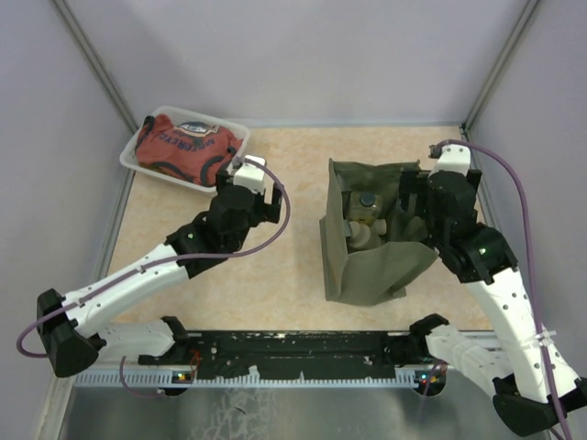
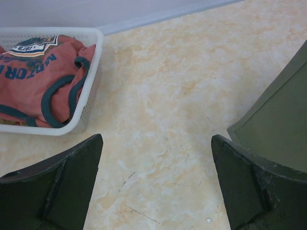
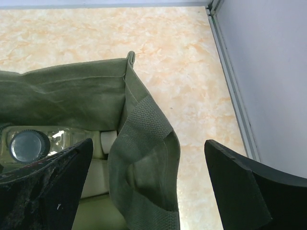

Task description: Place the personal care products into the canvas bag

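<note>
The olive-green canvas bag (image 1: 371, 261) stands open right of centre. Several personal care bottles lie inside it: a clear one with a dark cap (image 1: 367, 199) and cream-capped ones (image 1: 359, 235). In the right wrist view I see the dark cap (image 3: 29, 146), a cream cap (image 3: 108, 142) and the bag's webbing handle (image 3: 146, 139). My right gripper (image 3: 148, 143) is open and empty, with its jaws on either side of that handle at the bag's right rim (image 1: 413, 197). My left gripper (image 2: 156, 143) is open and empty over bare table, left of the bag (image 1: 260, 183).
A shallow white tray (image 1: 138, 147) with a red printed cloth (image 1: 188, 147) sits at the back left; it also shows in the left wrist view (image 2: 91, 72). The bag's side (image 2: 283, 120) is close on the left gripper's right. Walls enclose the table.
</note>
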{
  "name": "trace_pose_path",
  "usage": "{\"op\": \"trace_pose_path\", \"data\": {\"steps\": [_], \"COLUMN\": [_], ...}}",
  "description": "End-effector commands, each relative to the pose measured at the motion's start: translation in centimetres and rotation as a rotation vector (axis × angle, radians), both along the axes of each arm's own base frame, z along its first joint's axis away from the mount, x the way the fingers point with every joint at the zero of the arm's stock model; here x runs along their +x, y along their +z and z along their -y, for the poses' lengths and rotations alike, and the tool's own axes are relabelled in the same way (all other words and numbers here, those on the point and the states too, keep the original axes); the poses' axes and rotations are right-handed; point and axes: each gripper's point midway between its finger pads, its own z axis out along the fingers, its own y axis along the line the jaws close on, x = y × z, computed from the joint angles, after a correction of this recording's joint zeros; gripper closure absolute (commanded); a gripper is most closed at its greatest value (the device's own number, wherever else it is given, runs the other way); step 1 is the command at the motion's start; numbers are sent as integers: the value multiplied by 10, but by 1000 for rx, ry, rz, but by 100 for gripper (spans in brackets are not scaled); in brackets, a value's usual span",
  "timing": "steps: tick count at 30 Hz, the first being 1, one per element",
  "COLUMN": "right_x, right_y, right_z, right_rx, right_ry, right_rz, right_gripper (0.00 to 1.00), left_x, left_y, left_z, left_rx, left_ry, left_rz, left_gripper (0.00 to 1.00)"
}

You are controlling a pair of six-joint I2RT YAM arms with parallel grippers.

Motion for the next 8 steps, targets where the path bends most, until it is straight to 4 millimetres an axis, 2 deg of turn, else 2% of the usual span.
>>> {"op": "trace_pose_path", "data": {"steps": [1,8], "right_x": [4,0], "right_y": [24,24], "right_z": [5,11], "right_rx": [1,-11], "right_ry": [-23,-43], "right_rz": [80,83], "right_gripper": [1,1], "left_x": [1,1], "left_y": [3,2], "left_z": [-2,-3], "left_rx": [-7,3], "left_ry": [9,12], "left_rz": [19,21], "left_gripper": [0,0]}}
